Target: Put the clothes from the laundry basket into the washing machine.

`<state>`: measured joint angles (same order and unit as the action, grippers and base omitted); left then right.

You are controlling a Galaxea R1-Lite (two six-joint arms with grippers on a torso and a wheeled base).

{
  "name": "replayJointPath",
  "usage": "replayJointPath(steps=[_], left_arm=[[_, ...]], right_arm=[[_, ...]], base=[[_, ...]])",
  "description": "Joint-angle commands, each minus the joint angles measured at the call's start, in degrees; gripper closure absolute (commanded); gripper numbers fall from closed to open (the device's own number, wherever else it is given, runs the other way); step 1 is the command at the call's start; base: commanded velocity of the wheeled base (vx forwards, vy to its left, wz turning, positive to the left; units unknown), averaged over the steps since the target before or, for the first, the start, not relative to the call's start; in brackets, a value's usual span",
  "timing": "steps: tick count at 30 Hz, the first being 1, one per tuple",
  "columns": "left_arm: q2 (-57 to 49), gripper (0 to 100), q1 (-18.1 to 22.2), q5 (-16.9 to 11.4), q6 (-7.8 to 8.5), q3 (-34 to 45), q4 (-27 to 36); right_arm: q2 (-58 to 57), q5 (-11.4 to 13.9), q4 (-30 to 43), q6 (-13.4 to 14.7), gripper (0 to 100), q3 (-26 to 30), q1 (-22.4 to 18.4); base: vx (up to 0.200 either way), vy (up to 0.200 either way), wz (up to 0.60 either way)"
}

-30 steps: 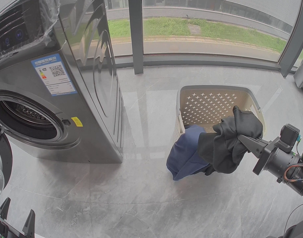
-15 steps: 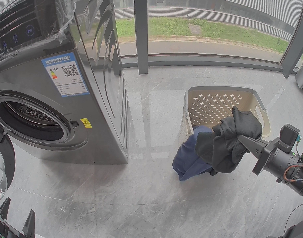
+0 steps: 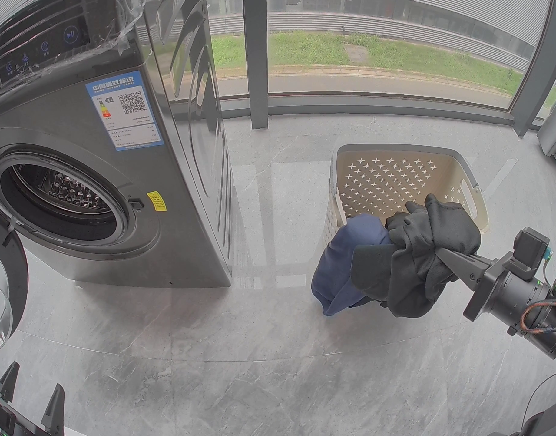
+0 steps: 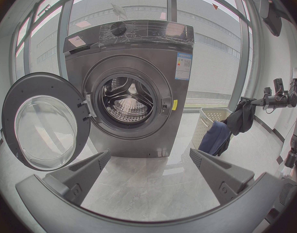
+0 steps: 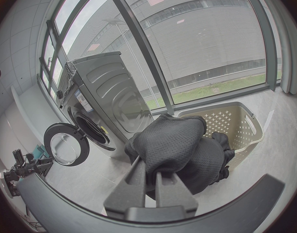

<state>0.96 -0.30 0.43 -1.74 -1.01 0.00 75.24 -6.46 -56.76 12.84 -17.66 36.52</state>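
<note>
A dark grey garment point(image 3: 417, 255) hangs in the air at the right, with my right gripper point(image 3: 450, 260) shut on it point(image 5: 174, 149). Behind it stands the beige laundry basket point(image 3: 405, 152) with a blue garment point(image 3: 341, 261) draped over its front wall. The grey washing machine point(image 3: 108, 152) stands at the left, its drum point(image 4: 129, 101) showing and its round door point(image 4: 45, 120) swung wide. My left gripper point(image 3: 31, 398) is low at the front left, open, with nothing between its fingers point(image 4: 219, 169).
Tall windows point(image 3: 381, 31) and a grey pillar point(image 3: 254, 43) stand behind the basket. Bare grey floor point(image 3: 229, 358) lies between the machine and the basket. A curtain point(image 3: 553, 134) hangs at the far right.
The whole head picture has shifted, so the camera has moved. The dark garment stays held in my right gripper and hangs a little differently. The left gripper keeps its place in the picture.
</note>
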Motion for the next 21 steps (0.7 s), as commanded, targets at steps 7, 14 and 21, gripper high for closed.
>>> replayJointPath(steps=[7, 14, 21], left_arm=[[-0.61, 0, 0.04, 0.01, -0.01, 0.92, 0.00], [-0.70, 0, -0.05, 0.01, -0.01, 0.92, 0.00], [-0.70, 0, -0.05, 0.01, -0.01, 0.92, 0.00]], right_arm=[[0.79, 0.04, -0.02, 0.00, 100, 0.00, 0.04], [0.79, 0.04, -0.02, 0.00, 100, 0.00, 0.04], [0.87, 0.04, -0.02, 0.00, 100, 0.09, 0.04]], base=[[0.000, 0.200, 0.00], [0.000, 0.200, 0.00], [0.000, 0.200, 0.00]])
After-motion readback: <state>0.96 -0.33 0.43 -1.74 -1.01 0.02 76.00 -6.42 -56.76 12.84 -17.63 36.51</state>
